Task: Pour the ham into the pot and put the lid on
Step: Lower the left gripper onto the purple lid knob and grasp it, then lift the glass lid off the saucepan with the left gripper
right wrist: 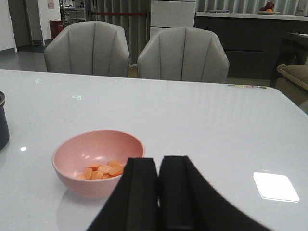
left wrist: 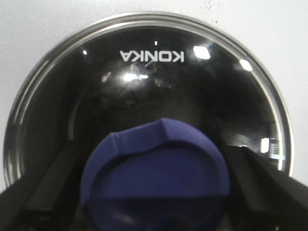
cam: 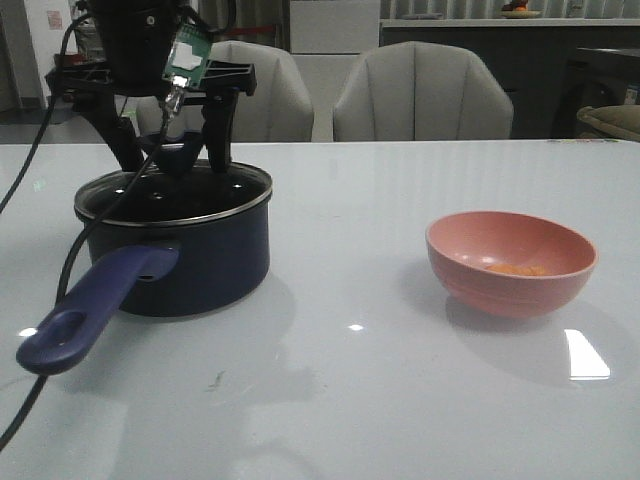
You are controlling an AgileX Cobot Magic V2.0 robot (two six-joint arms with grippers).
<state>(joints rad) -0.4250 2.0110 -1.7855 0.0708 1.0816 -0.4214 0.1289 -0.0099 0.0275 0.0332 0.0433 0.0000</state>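
While the round dark glass lid with its metal rim is sitting on the dark navy saucepan in the front view, the small orange-pink ham pieces are lying unpoured in the pink plastic bowl; pouring and re-covering are judged outstanding.

In the left wrist view, the left gripper is being held spread about the flared blue knob; contact cannot be confirmed. "KONKA" is being displayed, inverted, on the glass.

In the right wrist view, the right gripper is being kept clenched and empty near the bowl.

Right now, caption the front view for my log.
Lid on pot, left hand open around its knob; ham in pink bowl.
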